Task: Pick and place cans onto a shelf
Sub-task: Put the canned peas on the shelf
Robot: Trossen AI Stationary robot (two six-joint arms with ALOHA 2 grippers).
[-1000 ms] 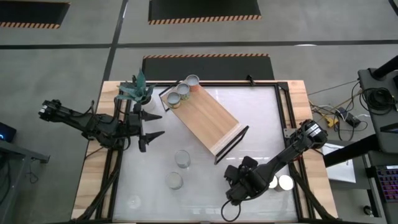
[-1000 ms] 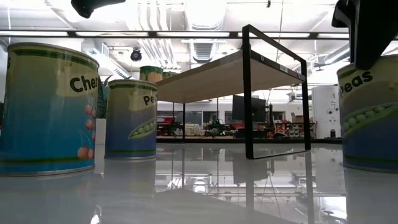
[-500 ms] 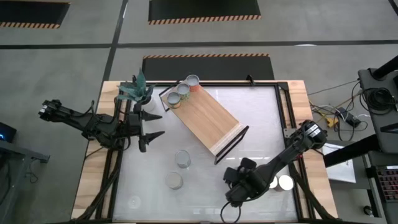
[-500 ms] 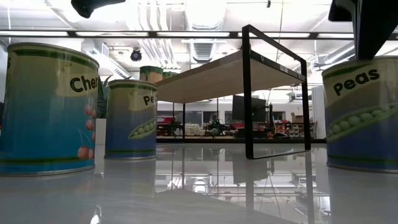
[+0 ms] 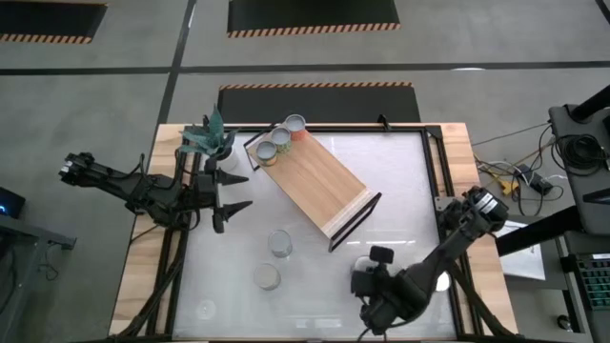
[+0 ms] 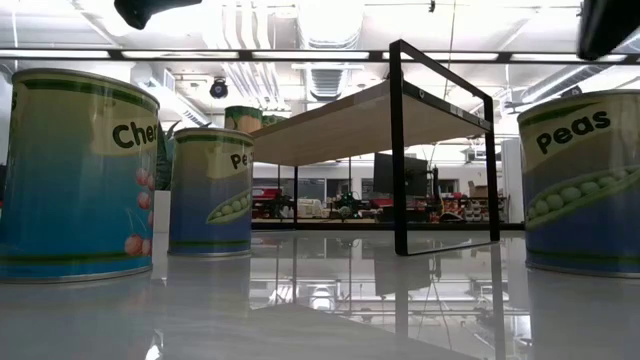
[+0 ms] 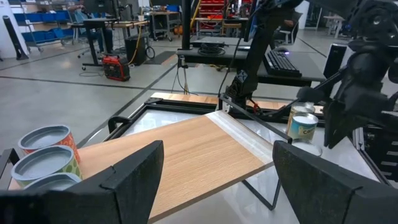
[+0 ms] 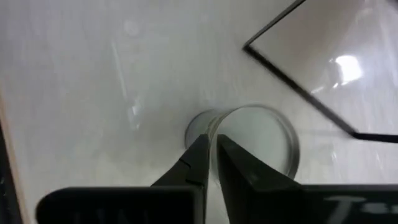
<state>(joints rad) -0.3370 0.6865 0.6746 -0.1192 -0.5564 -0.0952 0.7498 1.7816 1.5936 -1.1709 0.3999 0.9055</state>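
Observation:
The light-wood shelf [image 5: 315,181] stands slantwise at the table's middle, with three cans [image 5: 279,138] on its far-left end. Two cans [image 5: 280,243] [image 5: 268,276] stand on the table near it. They show in the low view as a cherries can [image 6: 75,175] and a peas can [image 6: 210,190]. Another peas can [image 6: 580,190] stands upright at the right. My right gripper [image 8: 211,146] hangs above a can's round top [image 8: 261,140], fingers shut, clear of it. My left gripper [image 7: 217,168] is open and empty at the table's left, facing the shelf [image 7: 186,149].
A white pot with a green plant [image 5: 212,143] stands at the far left corner. Two more cans stand by the right edge, beside my right arm. The table's black frame [image 5: 434,162] runs around the white top.
The peas can at the right of the low view, tilted a second ago under my right gripper, now stands flat on the table. My right gripper has gone up off it, almost out of the low view, and drifted toward the table's near edge.

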